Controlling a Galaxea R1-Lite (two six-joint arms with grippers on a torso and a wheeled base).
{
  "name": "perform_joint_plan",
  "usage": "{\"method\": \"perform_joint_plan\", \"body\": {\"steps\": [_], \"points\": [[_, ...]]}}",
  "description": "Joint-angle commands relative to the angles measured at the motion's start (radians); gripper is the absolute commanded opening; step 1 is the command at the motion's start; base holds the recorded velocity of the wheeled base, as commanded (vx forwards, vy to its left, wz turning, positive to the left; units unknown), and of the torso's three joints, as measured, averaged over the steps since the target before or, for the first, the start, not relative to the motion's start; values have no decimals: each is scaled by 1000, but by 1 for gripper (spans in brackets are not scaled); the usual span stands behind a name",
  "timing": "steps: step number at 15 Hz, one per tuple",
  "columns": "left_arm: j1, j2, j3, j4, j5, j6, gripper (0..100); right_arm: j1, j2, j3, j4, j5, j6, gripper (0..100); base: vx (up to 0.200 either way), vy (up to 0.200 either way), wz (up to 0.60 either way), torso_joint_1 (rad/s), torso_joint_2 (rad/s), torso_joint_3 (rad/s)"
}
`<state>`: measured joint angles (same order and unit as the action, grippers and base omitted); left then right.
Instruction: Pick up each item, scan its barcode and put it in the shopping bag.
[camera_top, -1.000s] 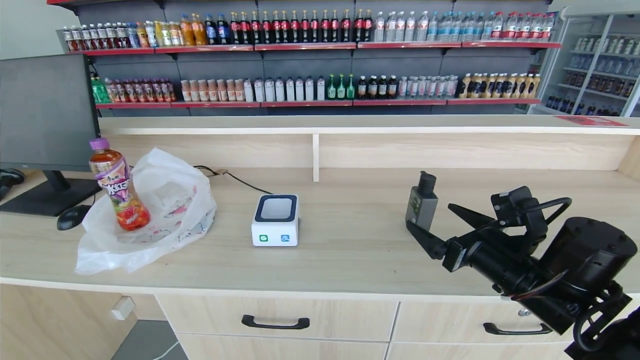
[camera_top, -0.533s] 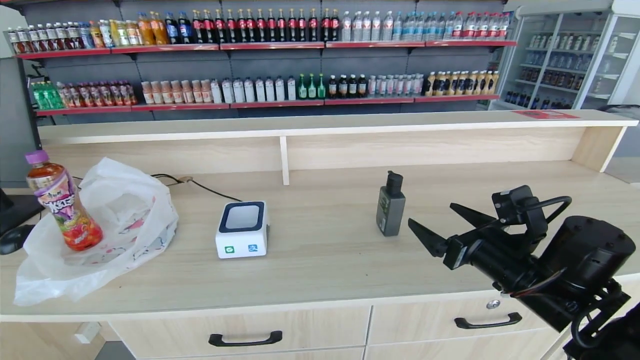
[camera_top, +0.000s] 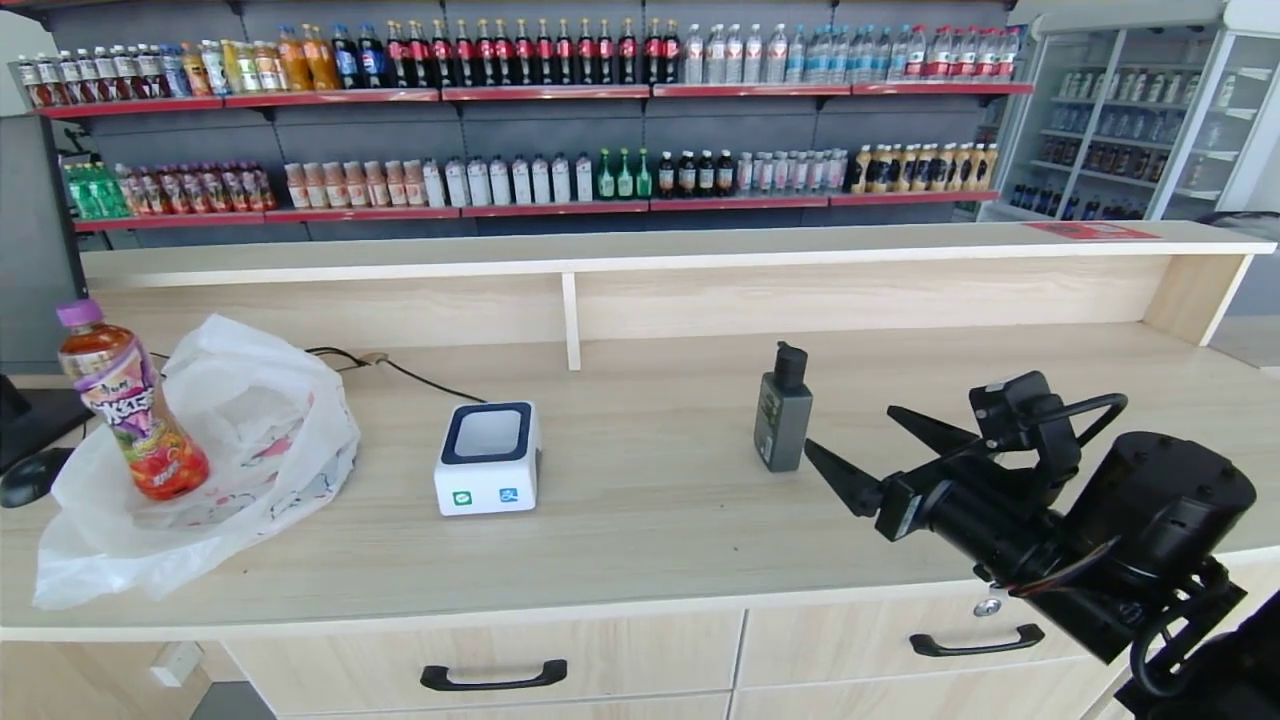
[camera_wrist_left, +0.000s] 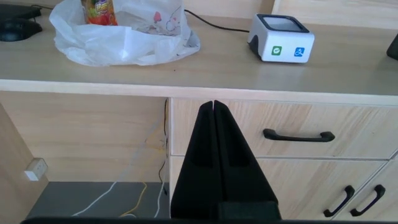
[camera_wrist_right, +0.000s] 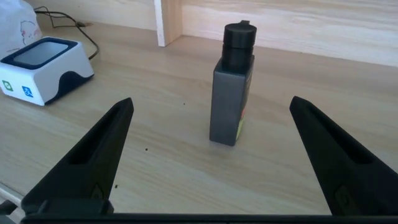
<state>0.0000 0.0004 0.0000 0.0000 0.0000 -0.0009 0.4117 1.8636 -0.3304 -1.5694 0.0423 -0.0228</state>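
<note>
Worktop (camera_top: 650, 540) holds bag (camera_top: 250, 430), scanner (camera_top: 487, 458) and an upright grey bottle (camera_top: 782, 410) just ahead of the wide-open right pincer (camera_top: 850, 430); tall and narrow, it would likely topple if one finger touches before the other.

I'm facing a long pale wood-grain counter (camera_top: 650, 540) with a raised back ledge (camera_top: 700, 245), and black-handled drawers (camera_top: 620, 645) sit under its front edge. Behind it, dark grey wall shelves with red edges (camera_top: 560, 92) hold rows of drink bottles. A white glass-door cooler (camera_top: 1130, 110) stands off to my right.
</note>
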Motion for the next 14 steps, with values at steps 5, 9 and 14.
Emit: {"method": "perform_joint_plan", "body": {"steps": [5,9,14], "points": [[0,0,0,0,0,-1,0,15,80,-56,-1,-93,1,100,0,0,0,0,0,0],[0,0,0,0,0,-2,0,16,88,-50,-1,-107,1,100,0,0,0,0,0,0],[0,0,0,0,0,-2,0,16,117,-52,-1,-125,4,100,0,0,0,0,0,0]]}}
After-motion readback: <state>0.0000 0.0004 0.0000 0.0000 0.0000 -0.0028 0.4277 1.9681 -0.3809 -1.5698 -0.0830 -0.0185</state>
